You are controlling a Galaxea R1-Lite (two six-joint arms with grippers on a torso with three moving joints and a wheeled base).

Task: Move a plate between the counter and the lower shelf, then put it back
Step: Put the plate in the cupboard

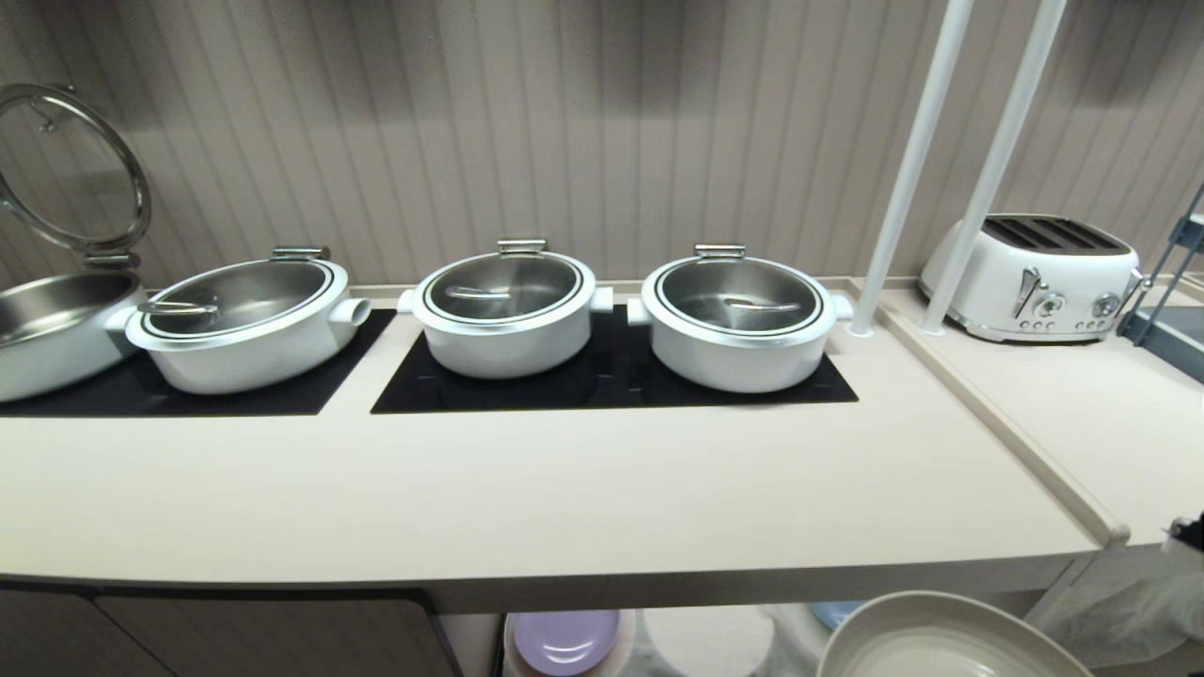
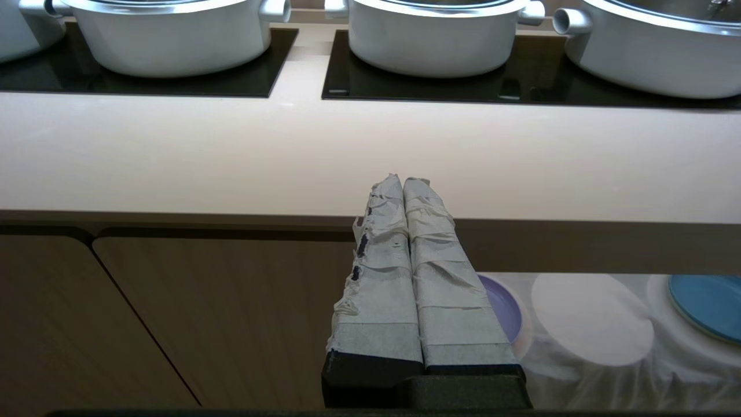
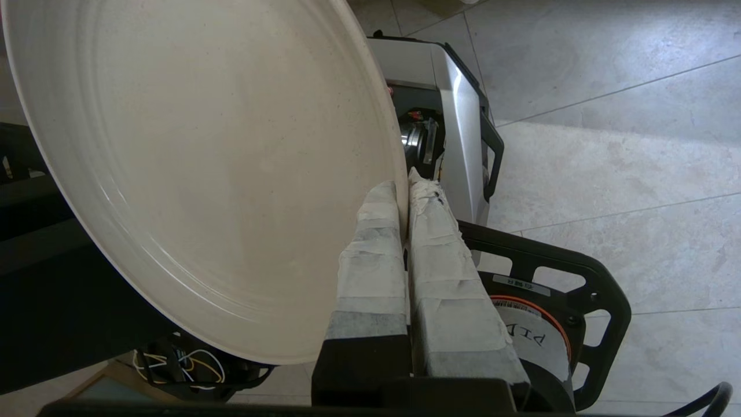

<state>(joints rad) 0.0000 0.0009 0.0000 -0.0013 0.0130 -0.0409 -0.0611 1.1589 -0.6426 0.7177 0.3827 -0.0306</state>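
Note:
My right gripper [image 3: 403,188] is shut on the rim of the cream-beige plate [image 3: 202,174], one taped finger on each face. The plate hangs over the robot's base and the tiled floor. Its upper rim shows at the bottom right of the head view [image 1: 950,644], in front of and below the counter's [image 1: 564,498] front edge. The lower shelf [image 2: 590,324], draped in white cloth, opens under the counter. My left gripper [image 2: 402,180] is shut and empty, parked level in front of the counter edge [image 2: 289,156].
Three lidded white pots [image 1: 508,315] stand on black panels at the counter's back. A white toaster [image 1: 1035,277] and two white poles [image 1: 912,169] are at the right. A lilac plate [image 1: 564,639] and a blue plate [image 2: 706,304] lie on the shelf.

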